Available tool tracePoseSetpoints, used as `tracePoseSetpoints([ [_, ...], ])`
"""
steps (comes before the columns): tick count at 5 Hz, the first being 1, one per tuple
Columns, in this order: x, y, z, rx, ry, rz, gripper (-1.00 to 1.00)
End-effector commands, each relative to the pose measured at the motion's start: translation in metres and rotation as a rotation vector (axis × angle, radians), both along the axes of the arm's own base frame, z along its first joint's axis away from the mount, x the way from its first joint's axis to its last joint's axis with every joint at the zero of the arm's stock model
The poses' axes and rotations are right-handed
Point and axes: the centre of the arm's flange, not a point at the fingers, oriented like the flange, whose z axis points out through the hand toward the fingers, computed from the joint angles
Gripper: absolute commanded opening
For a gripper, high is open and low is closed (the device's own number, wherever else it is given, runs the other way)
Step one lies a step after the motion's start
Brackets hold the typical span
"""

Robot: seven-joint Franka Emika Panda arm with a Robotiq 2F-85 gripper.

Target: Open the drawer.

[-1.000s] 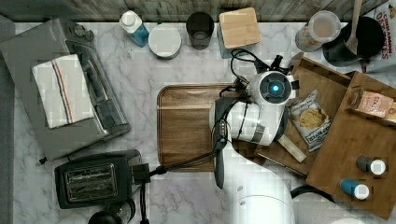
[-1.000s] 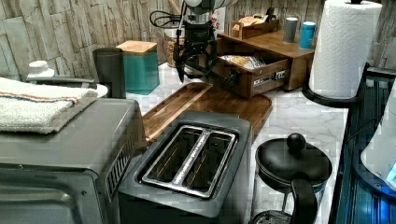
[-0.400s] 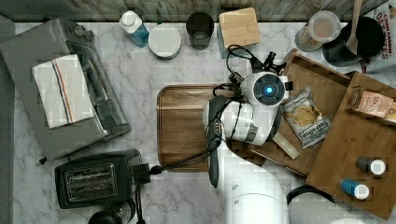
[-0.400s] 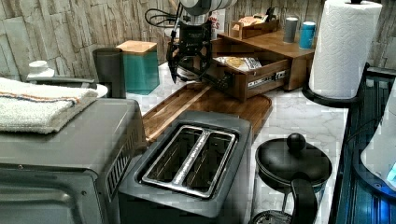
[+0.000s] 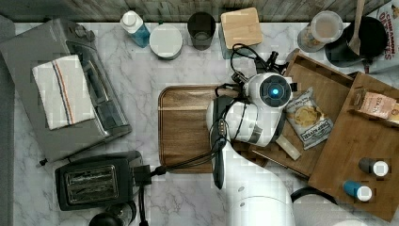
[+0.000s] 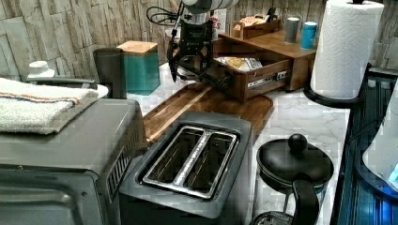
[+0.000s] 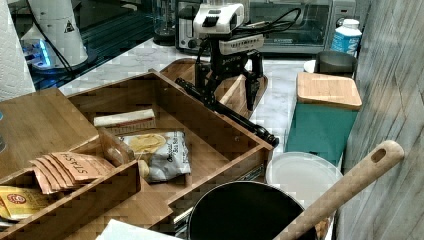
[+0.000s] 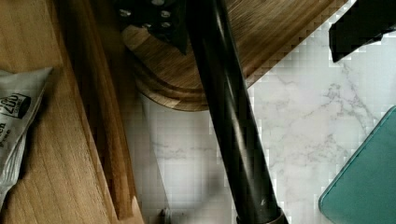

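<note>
Drawer (image 7: 210,145): rigid wood on slides, lightly loaded; claw (image 7: 227,82) spread, straddling black bar handle (image 7: 225,111) at its 12 o'clock end — hook there.

There is 1 drawer (image 5: 324,94), holding 1 chip bag (image 5: 308,120) and 1 wrapped bar (image 5: 288,148). 1 cutting board (image 5: 186,127) lies at the top view's centre. At the top view's left stand 1 toaster oven (image 5: 56,89) and 1 toaster (image 5: 91,184). 2 small bottles (image 5: 374,167) stand at the top view's lower right, 1 paper towel roll (image 6: 346,47) at the left view's upper right.
</note>
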Motion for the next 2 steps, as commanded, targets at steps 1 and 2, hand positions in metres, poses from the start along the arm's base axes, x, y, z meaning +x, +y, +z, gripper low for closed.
tracePoseSetpoints([
  [1, 0.0342, 0.2035, 0.0596, 0.119, -0.115, 0.267, 1.0],
  [2, 0.0342, 0.2036, 0.0595, 0.119, -0.114, 0.267, 1.0],
])
